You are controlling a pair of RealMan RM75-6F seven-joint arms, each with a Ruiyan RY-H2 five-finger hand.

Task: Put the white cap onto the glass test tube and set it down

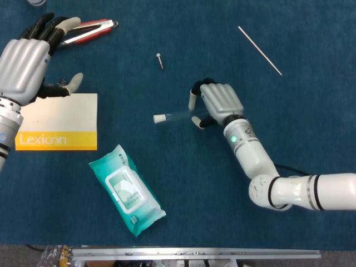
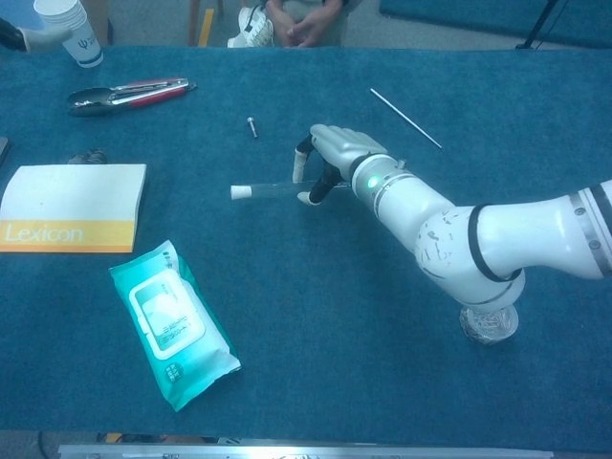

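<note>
Right hand (image 1: 219, 103) pinches the glass test tube (image 1: 178, 115) by its far end, its long axis running level toward the robot's left, white cap (image 1: 159, 118) already on (low over the cloth). Left hand (image 1: 25, 61) hovers spread and empty, well apart.

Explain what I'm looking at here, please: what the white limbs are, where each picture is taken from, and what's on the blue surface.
These are two robot arms ending in fingered hands, steered remotely by a person. The head view looks straight down from above; the chest view looks across the blue table from lower down.

The right hand holds a glass test tube with a white cap already on its end, low over the table. The left hand holds nothing, fingers apart, above a yellow-and-white Lexicon book.

Also on the table: a teal wipes pack, tongs, a small screw, a thin metal rod, a paper cup and, in the chest view, a clear tub of small metal clips.
</note>
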